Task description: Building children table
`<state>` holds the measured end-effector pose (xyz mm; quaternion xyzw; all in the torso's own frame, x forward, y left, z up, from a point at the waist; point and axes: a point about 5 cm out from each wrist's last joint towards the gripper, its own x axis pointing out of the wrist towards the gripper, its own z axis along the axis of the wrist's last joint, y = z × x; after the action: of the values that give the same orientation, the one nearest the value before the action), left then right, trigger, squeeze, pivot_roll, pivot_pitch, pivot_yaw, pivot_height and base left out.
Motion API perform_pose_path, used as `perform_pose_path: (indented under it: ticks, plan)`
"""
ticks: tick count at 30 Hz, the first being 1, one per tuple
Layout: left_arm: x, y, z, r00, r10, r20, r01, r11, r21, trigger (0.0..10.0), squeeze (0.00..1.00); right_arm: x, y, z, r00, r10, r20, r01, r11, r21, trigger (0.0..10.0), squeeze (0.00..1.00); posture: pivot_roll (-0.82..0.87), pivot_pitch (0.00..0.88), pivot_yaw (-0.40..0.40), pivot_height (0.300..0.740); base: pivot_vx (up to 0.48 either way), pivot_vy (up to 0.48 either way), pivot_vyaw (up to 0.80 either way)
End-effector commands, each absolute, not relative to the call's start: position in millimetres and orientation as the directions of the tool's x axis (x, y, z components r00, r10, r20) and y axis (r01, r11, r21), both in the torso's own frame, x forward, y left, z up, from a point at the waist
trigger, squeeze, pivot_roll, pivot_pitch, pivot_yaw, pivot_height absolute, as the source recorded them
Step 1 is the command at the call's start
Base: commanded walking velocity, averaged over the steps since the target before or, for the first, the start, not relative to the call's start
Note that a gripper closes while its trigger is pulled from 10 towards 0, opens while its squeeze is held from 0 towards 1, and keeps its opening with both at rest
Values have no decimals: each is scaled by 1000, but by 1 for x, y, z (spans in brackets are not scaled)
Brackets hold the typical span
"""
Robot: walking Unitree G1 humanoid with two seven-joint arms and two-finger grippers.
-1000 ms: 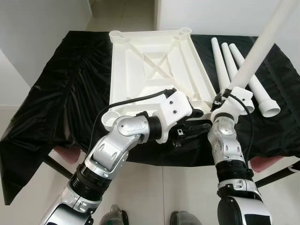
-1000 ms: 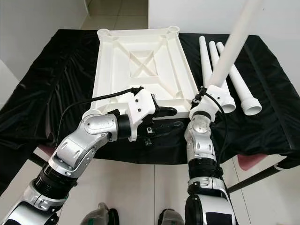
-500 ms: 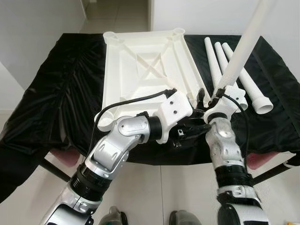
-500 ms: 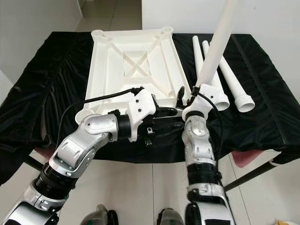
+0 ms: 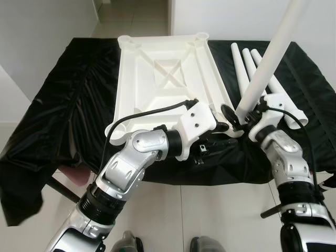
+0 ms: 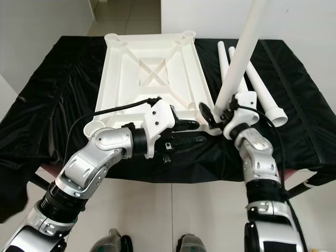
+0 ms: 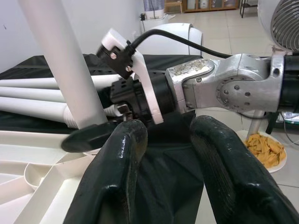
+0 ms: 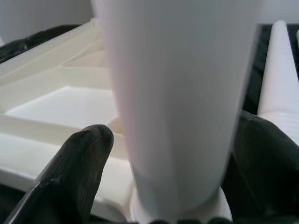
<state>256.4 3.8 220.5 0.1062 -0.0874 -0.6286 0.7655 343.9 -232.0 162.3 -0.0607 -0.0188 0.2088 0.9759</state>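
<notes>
One white tabletop [image 5: 163, 73] lies upside down on the counter [image 5: 68, 94], which is draped in black cloth, its ribbed underside facing up and round leg sockets at its corners. The right gripper [image 6: 223, 116] is open around the lower end of a white table leg [image 6: 239, 58]; the leg stands nearly upright, leaning slightly toward the robot's right, with its base at the tabletop's near right corner. In the right wrist view the black fingers [image 8: 77, 172] sit on either side of the leg, whose plain end is at the corner socket; whether it is seated in the socket cannot be told.

The left gripper [image 5: 223, 135] is at the near edge of the tabletop, just beside the right gripper. Its two fingers [image 7: 117, 177] are spread apart with nothing between them, as the left wrist view shows, and they point toward the right wrist and the base of the upright leg.

Three more spare legs [image 5: 254, 68] lie side by side on the black cloth to the robot's right of the tabletop, flared ends toward the robot. The left wrist view shows a plate of yellow chips [image 7: 266, 147] on the tiled floor [image 7: 233, 42] beyond the counter.
</notes>
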Motion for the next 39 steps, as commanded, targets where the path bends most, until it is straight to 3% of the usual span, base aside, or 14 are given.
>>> perform_pose_path:
  ticks: [1, 12, 24, 25, 27, 28, 39]
  plan:
    - [258, 4, 223, 206, -978, 9, 939, 201, 280, 10000, 0, 346, -230, 157, 880, 473, -38, -474, 871, -130, 10000, 0, -56, 54, 52, 740, 0, 0, 0]
    - [258, 5, 223, 214, -977, 10, 937, 208, 281, 10000, 0, 351, -229, 158, 846, 531, -52, -534, 840, -98, 10000, 0, -52, 56, 51, 740, 0, 0, 0]
    - [258, 6, 224, 213, -977, 10, 937, 207, 281, 10000, 0, 364, -232, 162, 864, 502, -42, -503, 856, -122, 10000, 0, -50, 66, 58, 740, 0, 0, 0]
    - [258, 6, 224, 213, -977, 10, 937, 207, 280, 10000, 0, 363, -231, 158, 856, 514, -65, -518, 848, -111, 1686, 0, -50, 66, 58, 740, 0, 0, 0]
    - [258, 6, 224, 213, -977, 10, 938, 207, 279, 10000, 0, 363, -231, 156, 848, 524, -80, -530, 842, -102, 1686, 0, -50, 66, 58, 740, 0, 0, 0]
    - [258, 6, 224, 213, -977, 9, 938, 207, 278, 10000, 0, 361, -229, 152, 833, 545, -99, -553, 828, -95, 0, 0, -50, 66, 58, 740, 0, 0, 0]
    - [257, 5, 224, 208, -978, 11, 940, 203, 275, 10000, 0, 354, -228, 145, 767, 627, -136, -640, 763, -95, 0, 0, -55, 77, 61, 740, 0, 0, 0]
